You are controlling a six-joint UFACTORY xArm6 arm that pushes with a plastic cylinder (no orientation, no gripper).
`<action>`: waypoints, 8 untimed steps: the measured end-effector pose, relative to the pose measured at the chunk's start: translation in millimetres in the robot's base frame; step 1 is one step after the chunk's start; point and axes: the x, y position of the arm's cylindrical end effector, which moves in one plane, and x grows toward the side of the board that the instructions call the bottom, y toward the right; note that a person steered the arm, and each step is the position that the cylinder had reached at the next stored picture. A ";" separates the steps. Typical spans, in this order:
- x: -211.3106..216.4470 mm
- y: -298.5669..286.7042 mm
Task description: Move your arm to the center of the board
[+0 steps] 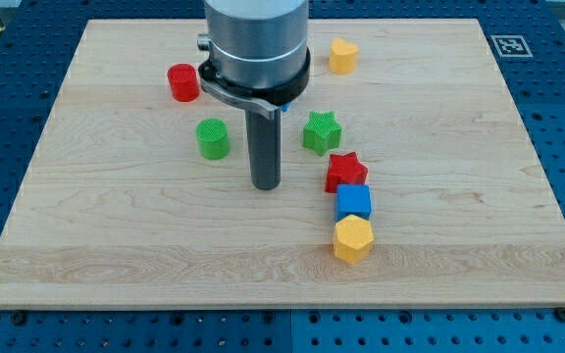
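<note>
Near the middle of the wooden board, tip resting on the surface, with no gripper to open or close, only a bare dark rod. From the tip: green cylinder at ten o'clock, red cylinder farther off the same way, green star at one o'clock, yellow block well beyond it. Red star at three o'clock, blue cube touching just below, yellow hexagonal block at four o'clock against the cube; none touching the tip.
</note>
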 end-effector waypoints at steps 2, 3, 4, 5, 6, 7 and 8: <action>-21.8 -2.6; -29.6 -2.6; -33.1 -2.6; -47.0 -2.6; -55.9 -2.6; -58.4 -2.6; -69.1 -2.6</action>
